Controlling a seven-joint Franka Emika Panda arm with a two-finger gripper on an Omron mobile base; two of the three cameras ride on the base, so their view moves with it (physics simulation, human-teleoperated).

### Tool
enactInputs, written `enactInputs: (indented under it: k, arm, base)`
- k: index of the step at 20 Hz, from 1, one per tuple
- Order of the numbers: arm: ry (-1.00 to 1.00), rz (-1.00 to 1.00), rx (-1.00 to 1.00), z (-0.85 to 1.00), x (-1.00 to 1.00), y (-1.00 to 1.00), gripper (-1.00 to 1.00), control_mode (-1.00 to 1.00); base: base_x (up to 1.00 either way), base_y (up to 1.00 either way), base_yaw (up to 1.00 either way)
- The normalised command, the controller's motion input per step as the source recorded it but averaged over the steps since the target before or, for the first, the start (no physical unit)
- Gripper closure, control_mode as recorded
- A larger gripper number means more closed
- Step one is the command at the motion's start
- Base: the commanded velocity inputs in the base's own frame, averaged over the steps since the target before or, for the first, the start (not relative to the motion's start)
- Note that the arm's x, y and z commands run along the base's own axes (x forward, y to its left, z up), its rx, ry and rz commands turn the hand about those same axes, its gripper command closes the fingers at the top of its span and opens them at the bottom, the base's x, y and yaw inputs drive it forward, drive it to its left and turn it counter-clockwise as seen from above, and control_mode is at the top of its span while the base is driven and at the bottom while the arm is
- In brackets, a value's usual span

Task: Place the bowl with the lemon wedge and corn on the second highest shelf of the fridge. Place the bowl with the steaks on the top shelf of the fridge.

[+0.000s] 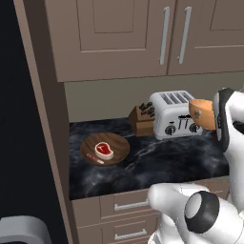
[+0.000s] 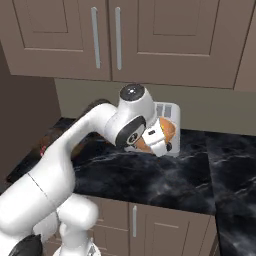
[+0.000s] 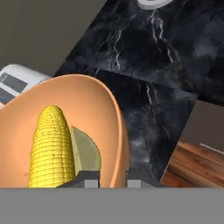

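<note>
Left base view: no legible writing or brand on any item. A black marbled counter (image 1: 157, 162) spans the middle of the frame under beige cabinets (image 1: 114, 33) with 2 bar handles. At left centre sits 1 wooden dish (image 1: 105, 148) carrying the steaks (image 1: 103, 150). 1 knife block (image 1: 142, 119) and 1 silver toaster (image 1: 174, 114) stand at the back. At right centre, the orange bowl (image 1: 202, 113) is raised above the counter beside the white arm. The black fridge (image 1: 19, 143) fills the left edge.

Right base view: the bowl (image 2: 165, 131) appears at centre, in front of the toaster (image 2: 167, 114); the arm partly hides it.

Hand view: the gripper (image 3: 113, 183), at bottom centre, is clamped on the bowl's rim (image 3: 120, 144). Inside lie 1 corn (image 3: 49, 146) cob and 1 lemon wedge (image 3: 85, 153), touching. The counter lies below, at upper right.
</note>
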Motion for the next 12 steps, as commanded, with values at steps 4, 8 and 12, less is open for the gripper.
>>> enactInputs:
  k: [4, 8, 12]
  arm:
    - [-0.3, 0.05, -0.3, 0.38, -1.0, 1.0, 1.0, -1.0]
    - [-0.02, 0.28, -0.12, 0.66, -0.98, 1.0, 1.0, -1.0]
    - [0.08, 0.37, -0.04, 0.73, -0.86, 0.86, 1.0, -1.0]
  base:
    - [0.0, 0.0, 0.0]
    - [0.0, 0.0, 0.0]
    - [0.0, 0.0, 0.0]
